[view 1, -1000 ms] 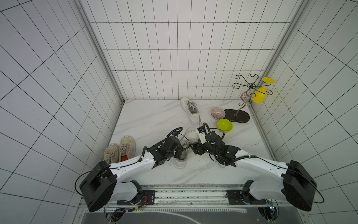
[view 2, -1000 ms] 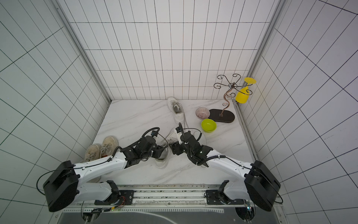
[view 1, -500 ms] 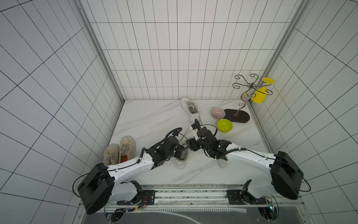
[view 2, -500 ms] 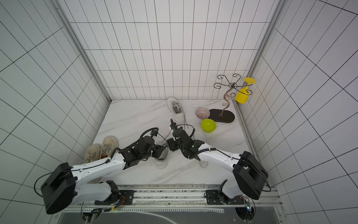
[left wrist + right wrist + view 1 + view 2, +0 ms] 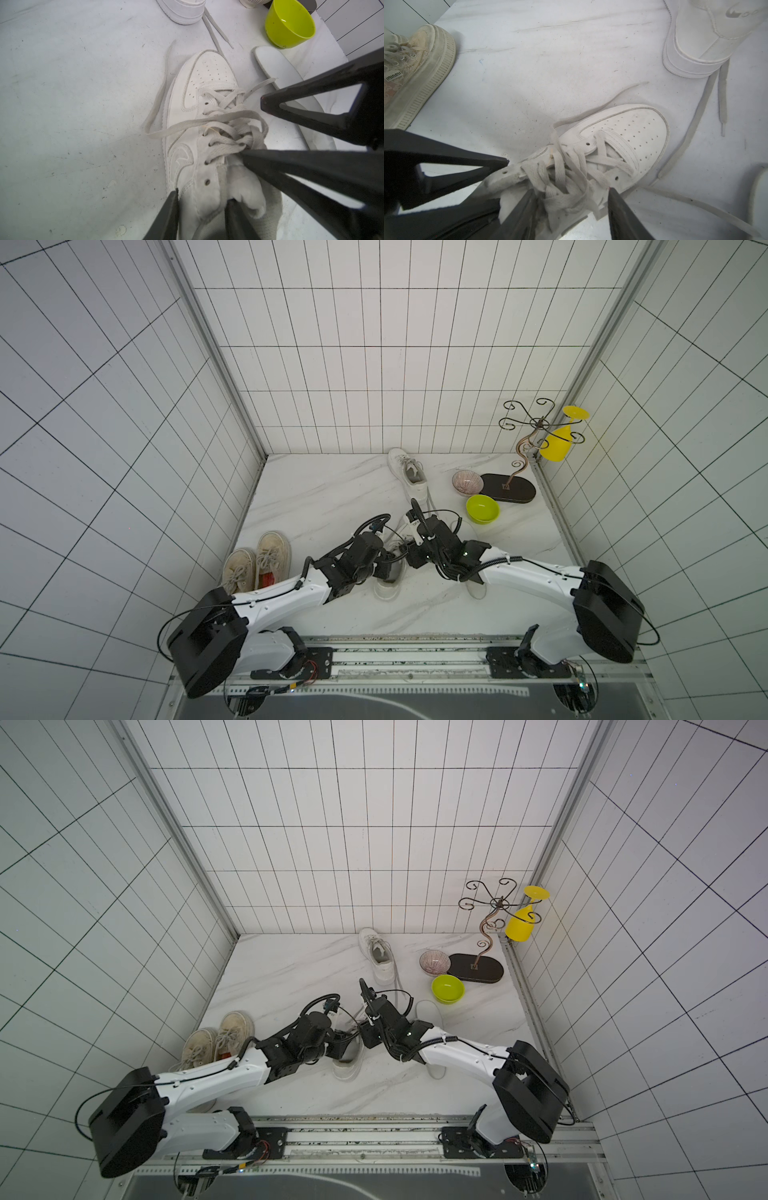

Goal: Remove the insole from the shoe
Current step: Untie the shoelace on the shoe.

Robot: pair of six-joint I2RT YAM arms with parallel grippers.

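r claw (image 5: 572,191) moved in onto shoe (image 5: 633,133), l claw (image 5: 202,196) tighter

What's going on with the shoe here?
The robot is working on the white shoe mid-table. The left gripper pinches its side wall at the opening. The right gripper straddles the laces, grip unclear. One insole already lies beside the shoe; whether another is inside isn't visible.
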